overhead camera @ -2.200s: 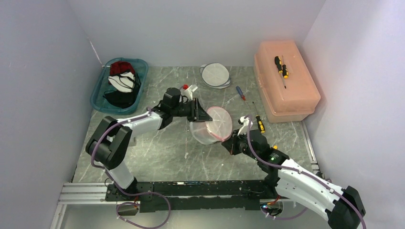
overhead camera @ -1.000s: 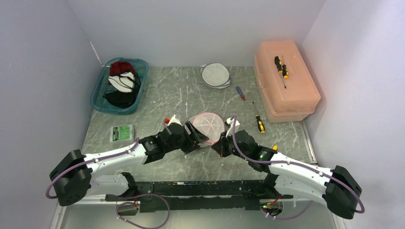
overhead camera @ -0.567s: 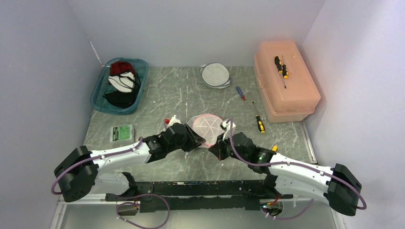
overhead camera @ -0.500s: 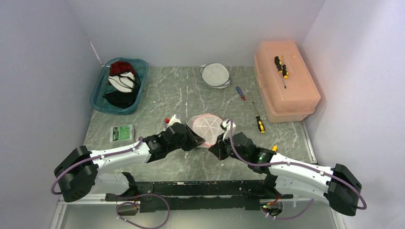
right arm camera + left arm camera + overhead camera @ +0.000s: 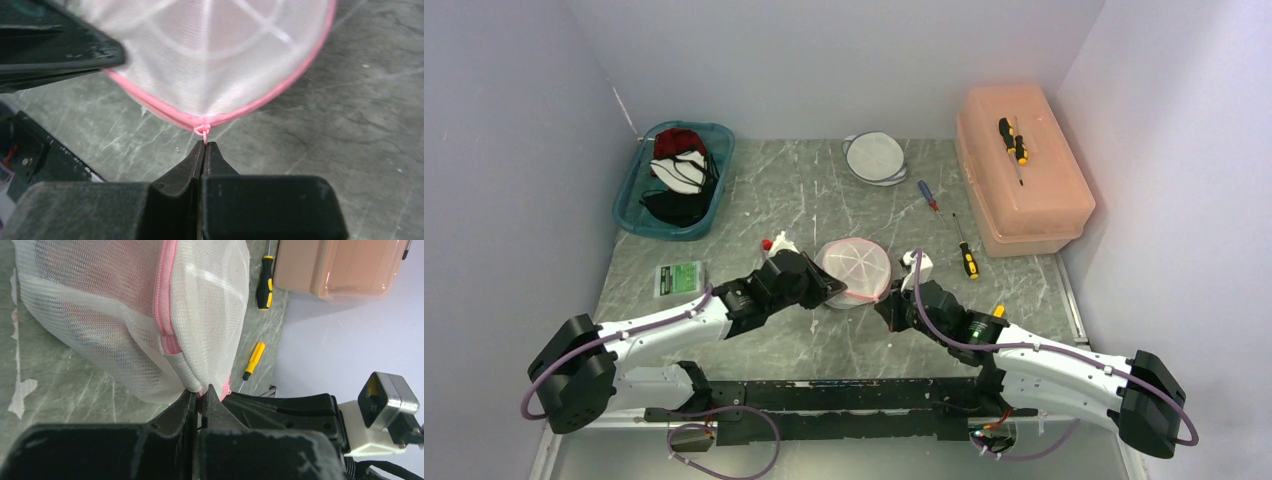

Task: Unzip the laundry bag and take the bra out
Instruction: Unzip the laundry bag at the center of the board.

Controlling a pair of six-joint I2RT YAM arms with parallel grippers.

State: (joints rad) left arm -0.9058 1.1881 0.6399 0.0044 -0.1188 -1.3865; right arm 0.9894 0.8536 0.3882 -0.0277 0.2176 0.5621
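The laundry bag (image 5: 856, 268) is a round white mesh pouch with a pink zipper, held near the table's middle. It fills the left wrist view (image 5: 125, 315) and the right wrist view (image 5: 215, 55). My left gripper (image 5: 829, 293) is shut on the bag's edge at the pink zipper end (image 5: 202, 392). My right gripper (image 5: 887, 305) is shut on the pink zipper pull (image 5: 202, 131) at the bag's rim. The zipper (image 5: 165, 305) looks closed. The bra is hidden; only a faint pink shade shows through the mesh.
A teal bin (image 5: 629, 205) with garments sits at the back left. A salmon toolbox (image 5: 1044, 200) carrying two screwdrivers stands at the back right. Two screwdrivers (image 5: 965, 255) lie near it. A second round mesh bag (image 5: 875, 156) lies at the back. A green packet (image 5: 680, 277) lies left.
My left gripper came toward me while the bag stayed near the middle of the table. In the last half second the bag stayed nearly in place and my right gripper moved right along its rim.
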